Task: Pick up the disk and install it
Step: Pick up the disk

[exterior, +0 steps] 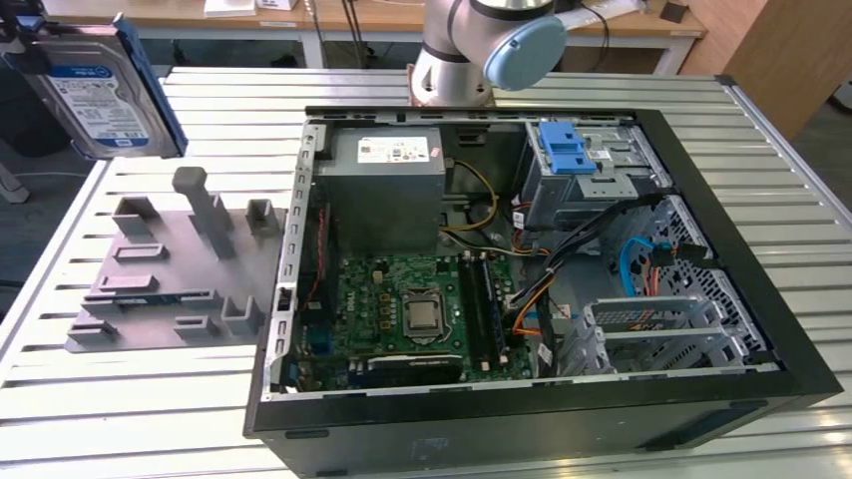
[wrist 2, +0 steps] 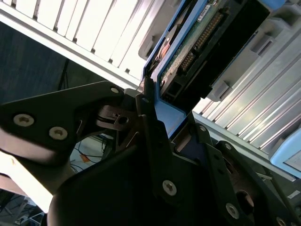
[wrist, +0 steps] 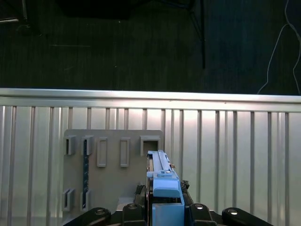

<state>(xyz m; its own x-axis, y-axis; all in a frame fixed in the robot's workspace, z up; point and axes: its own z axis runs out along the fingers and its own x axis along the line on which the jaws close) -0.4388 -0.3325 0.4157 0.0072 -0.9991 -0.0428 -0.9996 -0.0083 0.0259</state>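
**Fingers** (wrist 2: 151, 132): clamped on the disk (exterior: 100, 90), one on each side of its blue rail (wrist: 164, 188). The grip sits at one end, so most of the disk hangs free of it.

**Disk:** held in the air at the exterior view's far left, label facing that camera, well above the bench (exterior: 134, 399) and apart from everything on it.

**Holder** (exterior: 174, 269): grey slotted plate on the bench, below the disk and a little to the exterior view's right. Its posts stand upright, so you would do well to carry no lower than this.

**Computer case** (exterior: 533, 419): open, from the middle to the right of the exterior view. Its left wall rim is the first edge in your way, so give it margin.

**Cage** (exterior: 580, 155): grey with a blue latch, in the case's far right corner. Loose cables (exterior: 626, 215) lie just in front of it and are likely snags.

**Open room:** narrow above the bench between holder and case, tight inside the case. An end grip may let the disk twist, so go slowly and keep it square.
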